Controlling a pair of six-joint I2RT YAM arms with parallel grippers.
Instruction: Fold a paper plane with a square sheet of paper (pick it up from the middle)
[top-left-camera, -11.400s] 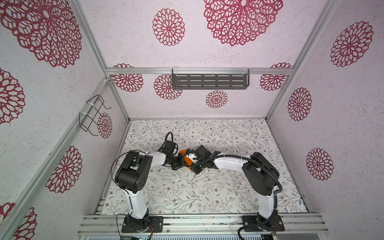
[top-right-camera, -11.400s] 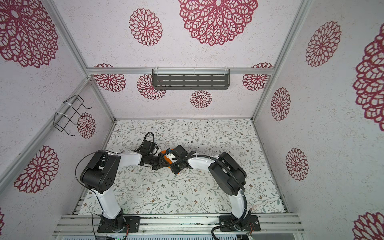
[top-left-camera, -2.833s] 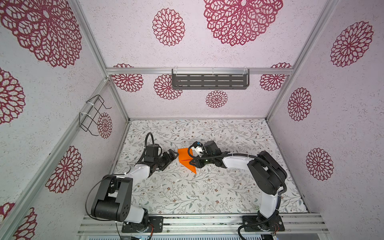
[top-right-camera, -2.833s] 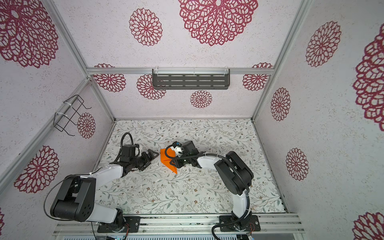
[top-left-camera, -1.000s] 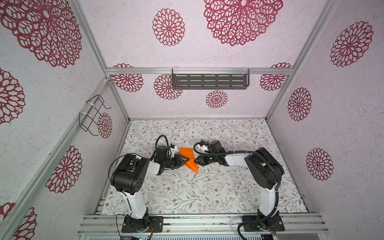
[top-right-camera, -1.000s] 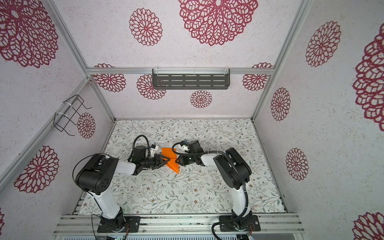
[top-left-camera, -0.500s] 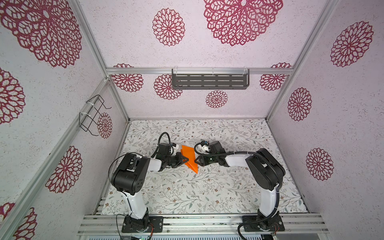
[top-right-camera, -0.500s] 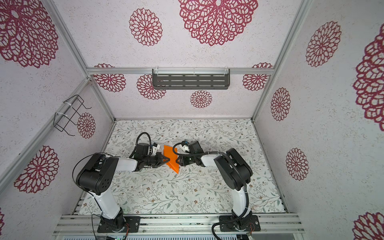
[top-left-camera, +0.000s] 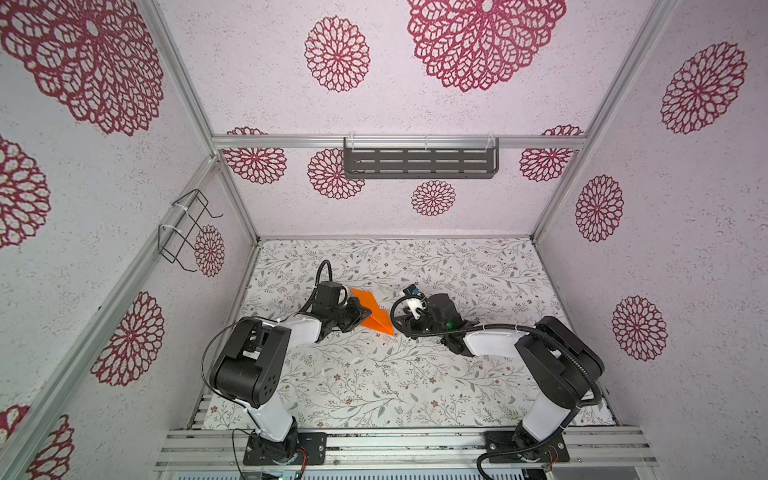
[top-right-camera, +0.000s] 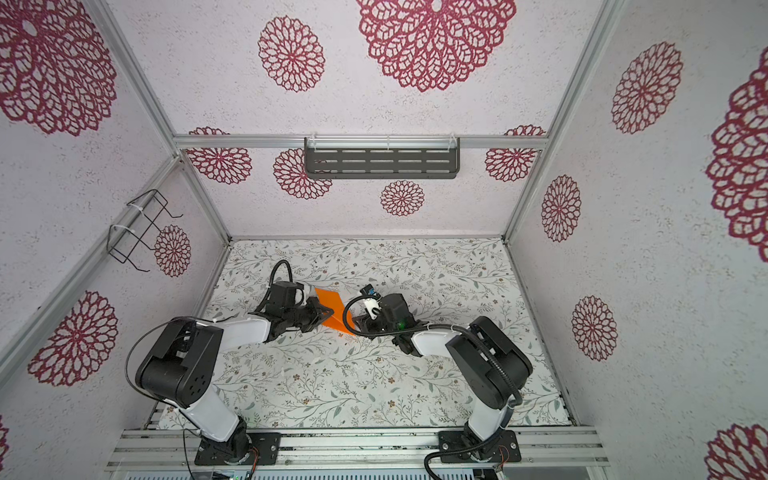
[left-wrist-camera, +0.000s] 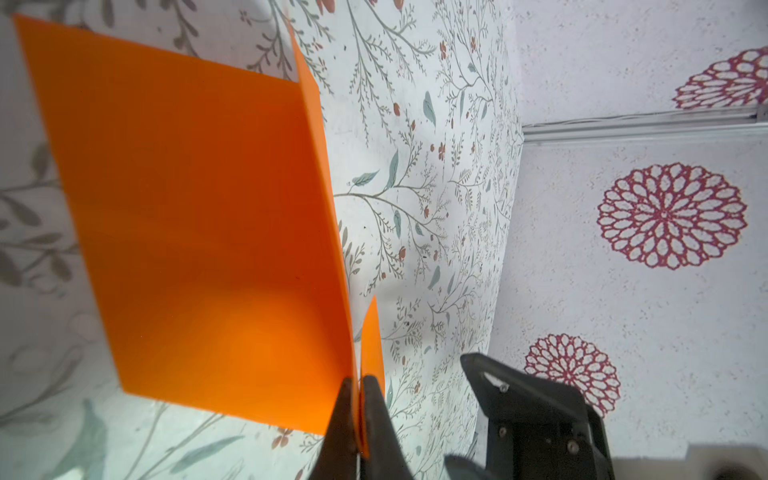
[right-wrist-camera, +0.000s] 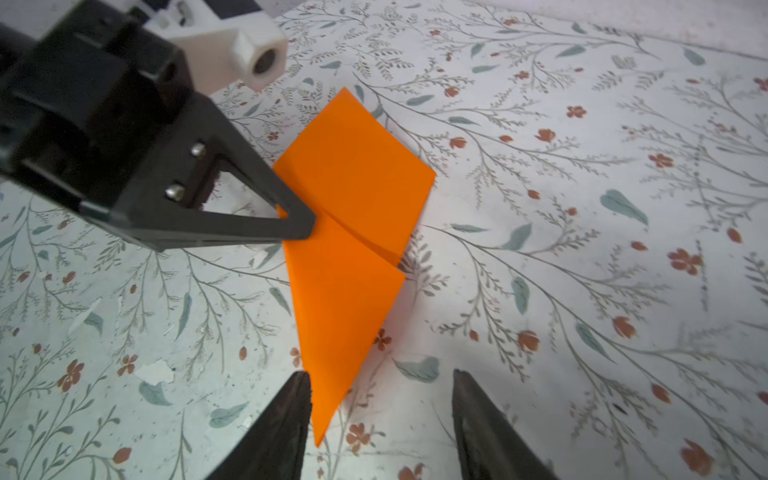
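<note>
The square sheet of paper (top-left-camera: 374, 313) (top-right-camera: 332, 309) is bright orange and folded into a pointed, layered shape on the floral table (top-left-camera: 374, 374). My left gripper (top-left-camera: 360, 312) (top-right-camera: 325, 312) (left-wrist-camera: 358, 380) is shut on its left edge, with the thin sheet (left-wrist-camera: 199, 232) pinched between the two fingertips. In the right wrist view the left gripper (right-wrist-camera: 305, 226) pinches the paper (right-wrist-camera: 353, 232) at mid-length. My right gripper (top-left-camera: 399, 328) (top-right-camera: 360, 328) (right-wrist-camera: 379, 374) stands open at the pointed tip. One fingertip is beside the tip, and the jaws hold nothing.
A grey slotted shelf (top-left-camera: 419, 163) hangs on the back wall and a black wire rack (top-left-camera: 187, 232) on the left wall. Aluminium rails (top-left-camera: 395, 440) with both arm bases run along the table's front edge. Walls close in three sides.
Over the last second my left gripper shut on the paper's edge. My right gripper opened and let go of the pointed end, then drew back slightly.
</note>
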